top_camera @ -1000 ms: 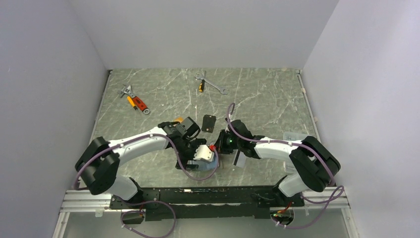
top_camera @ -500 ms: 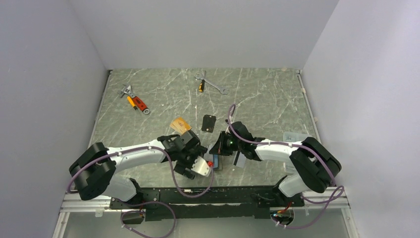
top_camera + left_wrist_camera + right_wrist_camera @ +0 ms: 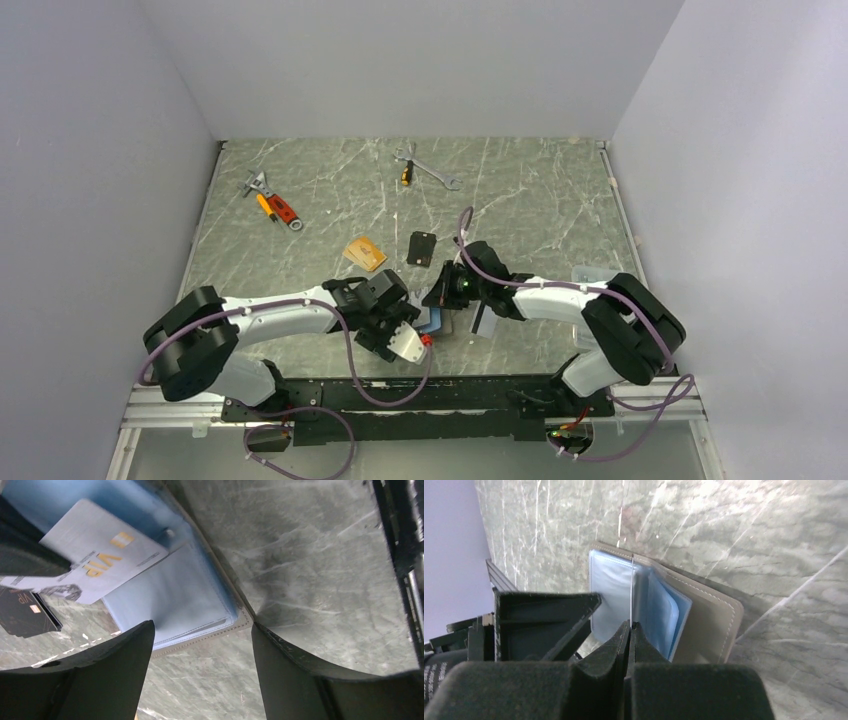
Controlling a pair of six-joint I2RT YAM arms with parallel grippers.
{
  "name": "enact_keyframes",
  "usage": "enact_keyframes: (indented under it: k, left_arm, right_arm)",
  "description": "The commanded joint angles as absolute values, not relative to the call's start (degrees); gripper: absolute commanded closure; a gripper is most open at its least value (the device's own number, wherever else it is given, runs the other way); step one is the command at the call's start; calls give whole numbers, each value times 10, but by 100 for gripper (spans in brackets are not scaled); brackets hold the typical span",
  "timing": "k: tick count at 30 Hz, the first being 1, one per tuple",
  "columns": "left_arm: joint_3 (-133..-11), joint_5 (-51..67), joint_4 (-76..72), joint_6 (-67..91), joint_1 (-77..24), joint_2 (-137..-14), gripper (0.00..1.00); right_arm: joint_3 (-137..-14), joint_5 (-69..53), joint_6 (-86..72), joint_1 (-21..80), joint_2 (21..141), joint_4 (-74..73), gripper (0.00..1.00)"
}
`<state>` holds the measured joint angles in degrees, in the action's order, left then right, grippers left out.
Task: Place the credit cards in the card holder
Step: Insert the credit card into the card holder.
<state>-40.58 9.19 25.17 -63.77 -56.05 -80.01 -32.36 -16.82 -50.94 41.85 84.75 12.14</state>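
The card holder [image 3: 175, 600] lies open on the table, light blue inside with a taupe rim [image 3: 709, 625]. My right gripper [image 3: 630, 626] is shut on a silver-grey credit card marked VIP [image 3: 100, 555], seen edge-on [image 3: 631, 590] with its far end among the holder's blue pockets. My left gripper [image 3: 202, 672] is open just at the holder's near edge, with the holder's rim and bare table between its fingers. In the top view the holder [image 3: 436, 320] sits between left gripper [image 3: 418, 336] and right gripper [image 3: 447, 297]. An orange card [image 3: 364, 252] and a black card [image 3: 423, 248] lie flat farther back.
A clear plastic box [image 3: 594, 276] stands at the right. A pale flat piece [image 3: 481, 319] lies just right of the holder. A spanner [image 3: 428, 170] and orange-handled tools [image 3: 273, 205] lie at the back. The table's near edge rail [image 3: 420, 385] runs close behind my left gripper.
My left gripper has turned and come down at the holder's near edge. The right gripper keeps the silver-grey card at the holder.
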Motion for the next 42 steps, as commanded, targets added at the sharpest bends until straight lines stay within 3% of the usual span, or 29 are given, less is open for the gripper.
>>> enact_keyframes:
  k: [1, 15, 20, 23, 25, 30, 36, 38, 42]
  left_arm:
    - [-433, 130, 258, -600, -581, -810, 24]
    - [-478, 122, 291, -471, -625, -846, 24]
    - [-523, 100, 334, -503, -612, -825, 10]
    - [-550, 92, 345, -537, -598, -823, 8]
    - [-548, 66, 334, -556, -596, -829, 10]
    - [-558, 39, 341, -587, -594, -868, 32]
    - [-592, 23, 358, -582, -585, -864, 41]
    - [-588, 25, 357, -575, -585, -857, 41]
    - [-567, 35, 357, -575, -587, -856, 30]
  right_arm:
    - [-339, -149, -486, 399, 822, 110, 100]
    - [-249, -139, -530, 396, 782, 197, 100]
    - [-264, -135, -517, 398, 794, 177, 100]
    - [-266, -128, -513, 398, 793, 170, 100]
    - [-268, -124, -510, 397, 790, 166, 100]
    - [-288, -105, -478, 397, 785, 123, 100]
    - [-332, -109, -404, 379, 780, 44, 100]
    - [-339, -121, -391, 373, 779, 36, 100]
    - [-352, -139, -384, 372, 784, 33, 100]
